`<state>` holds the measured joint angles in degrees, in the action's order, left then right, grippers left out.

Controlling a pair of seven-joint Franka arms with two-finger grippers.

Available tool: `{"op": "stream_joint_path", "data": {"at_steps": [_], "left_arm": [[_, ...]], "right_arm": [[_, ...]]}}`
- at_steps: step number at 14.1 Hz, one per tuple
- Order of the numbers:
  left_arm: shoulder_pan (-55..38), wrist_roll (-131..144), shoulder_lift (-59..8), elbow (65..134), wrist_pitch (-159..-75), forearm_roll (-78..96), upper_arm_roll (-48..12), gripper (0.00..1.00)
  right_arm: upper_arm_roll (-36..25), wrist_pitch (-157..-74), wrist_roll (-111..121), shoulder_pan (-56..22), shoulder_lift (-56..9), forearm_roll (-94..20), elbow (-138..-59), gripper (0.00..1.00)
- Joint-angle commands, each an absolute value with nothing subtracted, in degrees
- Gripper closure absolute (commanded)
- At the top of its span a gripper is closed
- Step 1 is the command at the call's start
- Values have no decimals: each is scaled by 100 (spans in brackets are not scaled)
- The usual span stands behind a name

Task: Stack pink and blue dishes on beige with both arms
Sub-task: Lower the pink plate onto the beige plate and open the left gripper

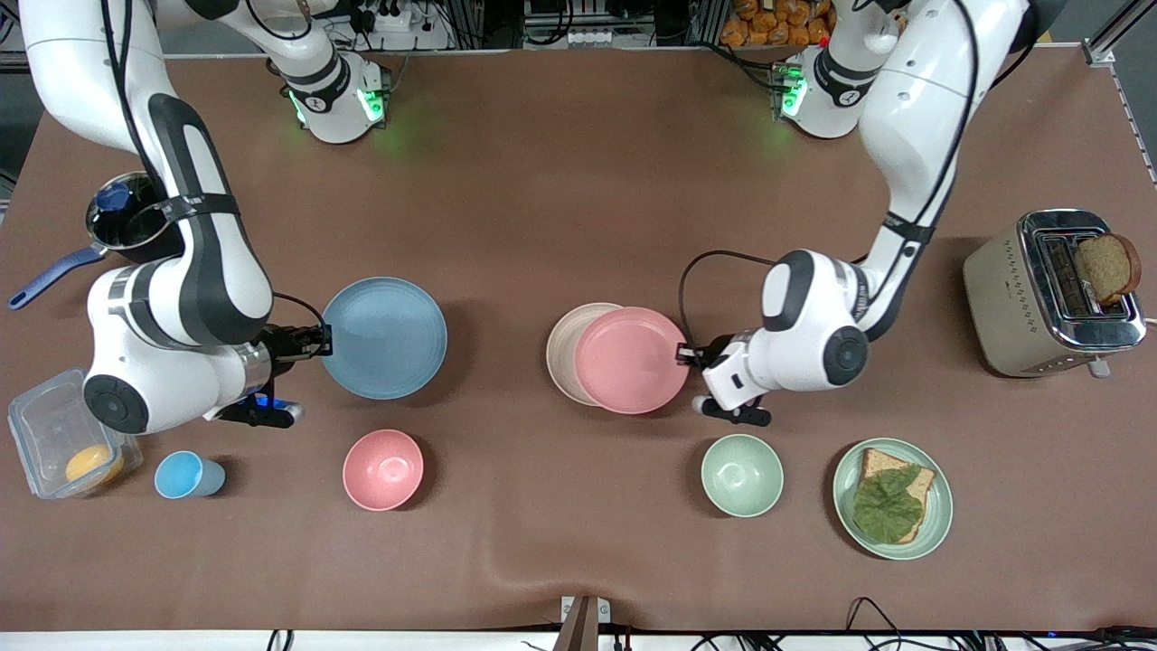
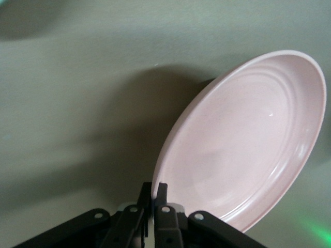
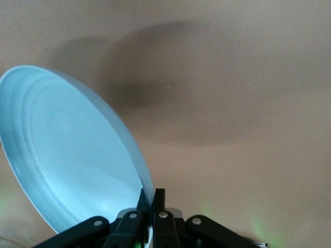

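Lowest in the front view, near the table edge closest to the camera, stand the side things: a blue cup point(image 1: 188, 476), a pink bowl point(image 1: 382, 469), a green bowl point(image 1: 741, 475) and a green plate with bread point(image 1: 892, 497); none of them belongs to the stack. The left gripper point(image 1: 689, 354) is closed on the rim of the pink plate point(image 1: 630, 359), which hangs over the beige plate point(image 1: 565, 348) and covers most of it, set off toward the left arm's end of the table. So the pink plate needs, I judge, only a short push toward the right arm's end before it can go down. The right gripper point(image 1: 324, 343) is clamped on the rim of the blue plate point(image 1: 384, 337), well apart from the beige plate, toward the right arm's end. The left arm is clearly the nearer one.
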<state>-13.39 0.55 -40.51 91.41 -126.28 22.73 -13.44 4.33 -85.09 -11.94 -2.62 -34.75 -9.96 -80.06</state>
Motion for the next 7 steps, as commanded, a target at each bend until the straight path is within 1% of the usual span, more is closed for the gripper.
{"op": "stream_joint_path", "data": {"at_steps": [1, 7], "left_arm": [[-1555, 123, -4254, 8938, -12858, 2373, -1275, 100], [-1810, 377, -4271, 8947, -12990, 2382, -1274, 100]], "right_arm": [[519, -8499, -1134, -167, -3454, -914, -8016, 100], [527, -8587, -1230, -246, -3472, -1002, -8016, 100]]}}
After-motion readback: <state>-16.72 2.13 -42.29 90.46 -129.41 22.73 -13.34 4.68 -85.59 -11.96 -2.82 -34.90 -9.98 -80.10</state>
